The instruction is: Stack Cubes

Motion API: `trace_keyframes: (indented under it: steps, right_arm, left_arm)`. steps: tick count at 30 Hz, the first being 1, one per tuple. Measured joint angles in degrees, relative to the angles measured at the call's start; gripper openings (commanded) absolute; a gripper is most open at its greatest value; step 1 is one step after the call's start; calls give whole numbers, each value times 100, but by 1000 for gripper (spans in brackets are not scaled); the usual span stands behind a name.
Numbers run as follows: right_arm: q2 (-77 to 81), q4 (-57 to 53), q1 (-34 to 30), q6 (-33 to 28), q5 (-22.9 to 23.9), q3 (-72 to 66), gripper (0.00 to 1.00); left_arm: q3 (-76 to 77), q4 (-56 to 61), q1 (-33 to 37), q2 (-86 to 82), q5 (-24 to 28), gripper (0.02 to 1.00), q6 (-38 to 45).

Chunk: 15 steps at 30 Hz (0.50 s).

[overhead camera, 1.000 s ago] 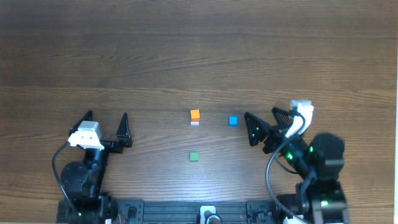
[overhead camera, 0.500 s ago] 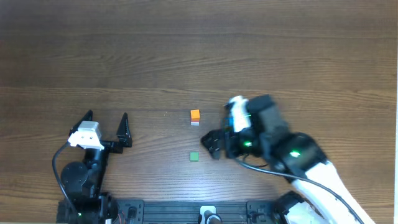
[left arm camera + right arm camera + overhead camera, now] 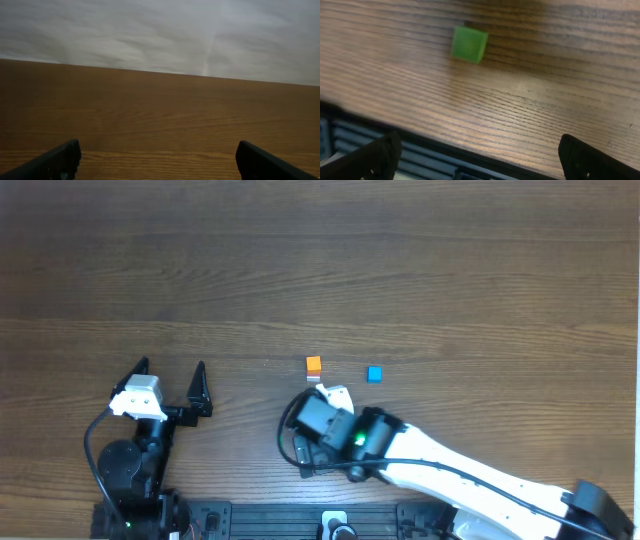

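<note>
The right gripper [image 3: 480, 145] hangs low over the table [image 3: 320, 270] with its two fingers spread wide and nothing between them. The green cube [image 3: 469, 44] lies flat on the wood ahead of this gripper, roughly in line with the gap between the fingers, and it touches neither of them. Close by the fingers, on the side away from the cube, the wood ends at the table's edge and a black rail [image 3: 435, 162] runs along below it.

From above, the right arm [image 3: 450, 470] lies slantwise across the middle of the table, with its wrist just short of the orange cube [image 3: 314, 363]. That cube stands beyond the right gripper, farther from the arm bases. A white piece [image 3: 314, 378] touches the orange cube's near edge — whether the orange cube sits on top of it cannot be told. The blue cube [image 3: 375, 374] is also beyond the right gripper and off to its right, near the orange cube but apart from it.

The left gripper [image 3: 170, 367] is well off to the left of the right one, close to its own base. Its fingers are spread just as wide, with only bare wood between and ahead of them. The orange and blue cubes lie to its right — the orange one nearer, and both well apart from it.
</note>
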Motion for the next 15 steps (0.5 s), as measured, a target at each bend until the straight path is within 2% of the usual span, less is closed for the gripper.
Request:
trace_keyframes:
  steps: [15]
  right_arm:
    - [1615,37,181,1346,706,723,993]
  left_arm:
    - [2,0,0,0,2,1000,0]
